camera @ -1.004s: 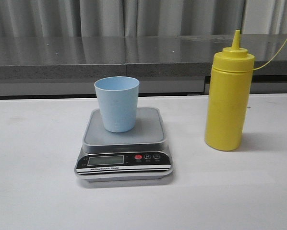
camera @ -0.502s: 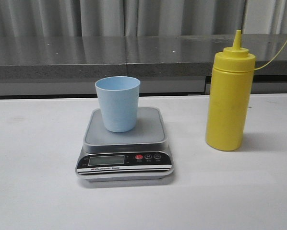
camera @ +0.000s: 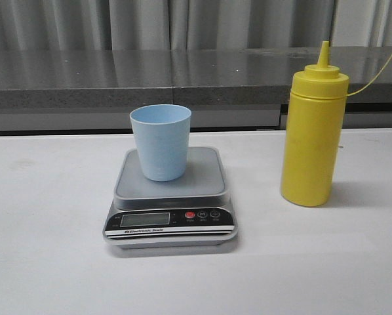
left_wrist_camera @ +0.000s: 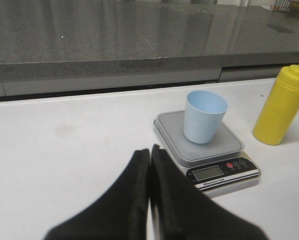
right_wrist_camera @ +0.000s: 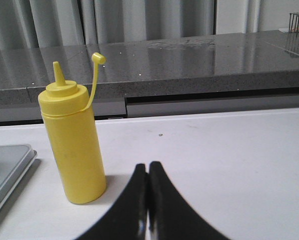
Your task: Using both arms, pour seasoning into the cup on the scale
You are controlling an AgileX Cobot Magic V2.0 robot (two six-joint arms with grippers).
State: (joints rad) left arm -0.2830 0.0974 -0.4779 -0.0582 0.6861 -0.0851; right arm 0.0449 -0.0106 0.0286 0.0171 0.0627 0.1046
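Note:
The pale blue cup [camera: 160, 141] stands upright on the grey platform of the scale [camera: 202, 184] at the table's middle. The yellow seasoning bottle [camera: 313, 134] stands upright to the right of the scale, its nozzle uncapped and the cap hanging on its tether. Neither arm shows in the front view. In the left wrist view my left gripper [left_wrist_camera: 150, 150] is shut and empty, short of the scale [left_wrist_camera: 229, 145] and cup [left_wrist_camera: 203, 116]. In the right wrist view my right gripper [right_wrist_camera: 147, 167] is shut and empty, beside the bottle [right_wrist_camera: 74, 145].
A white table [camera: 52, 262] carries everything. A grey stone ledge [camera: 183, 79] runs along the back edge, with grey curtains behind it.
The front view has shifted very slightly between the oldest frame and now; the cup, scale and bottle stand as before.

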